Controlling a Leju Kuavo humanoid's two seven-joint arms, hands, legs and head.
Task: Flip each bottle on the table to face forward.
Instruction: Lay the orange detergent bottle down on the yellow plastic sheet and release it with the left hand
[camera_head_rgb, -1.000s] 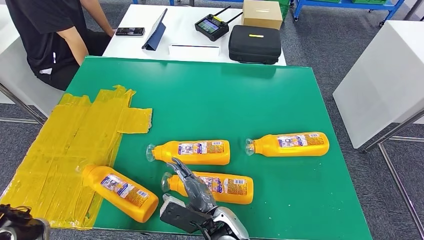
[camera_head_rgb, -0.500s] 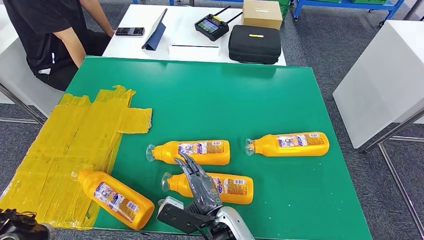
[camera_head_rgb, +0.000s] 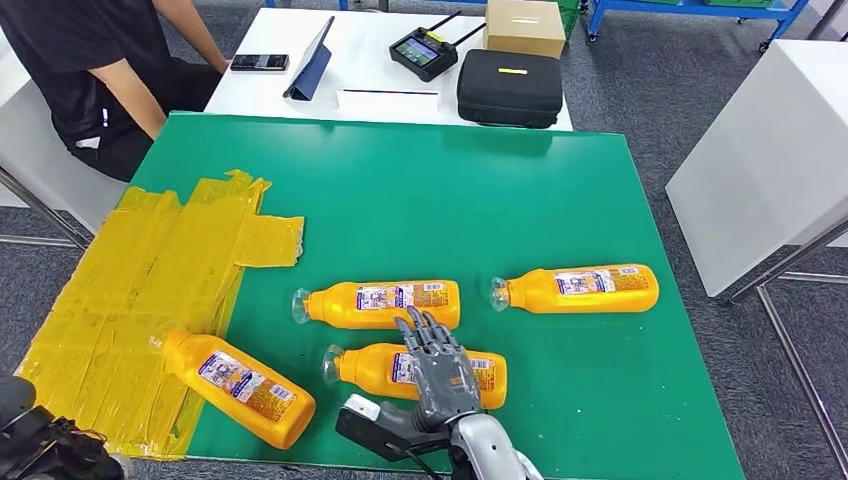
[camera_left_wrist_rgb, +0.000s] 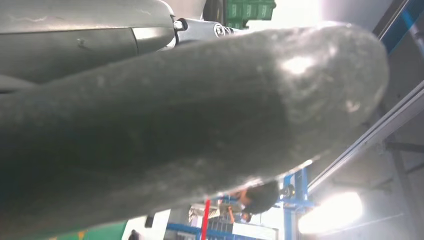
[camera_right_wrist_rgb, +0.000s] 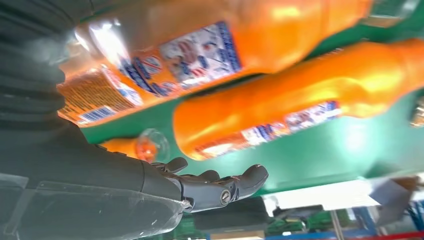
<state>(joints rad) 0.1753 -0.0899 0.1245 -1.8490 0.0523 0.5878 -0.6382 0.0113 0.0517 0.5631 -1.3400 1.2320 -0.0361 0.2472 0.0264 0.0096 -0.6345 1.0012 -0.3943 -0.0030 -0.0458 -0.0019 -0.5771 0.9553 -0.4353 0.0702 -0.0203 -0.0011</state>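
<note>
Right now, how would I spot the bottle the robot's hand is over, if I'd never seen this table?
Find the green table and look along its near edge, where several orange bottles lie on their sides. The one you want lies directly in front of the upper middle bottle, cap pointing left. It alone has the right hand, fingers spread, over its label.

My right hand (camera_head_rgb: 442, 372) has dark grey, segmented fingers, with a silver rounded forearm behind it and a black block with a white end at the wrist. In the wrist view I see a grey ribbed cover and a clear plastic shell.
</note>
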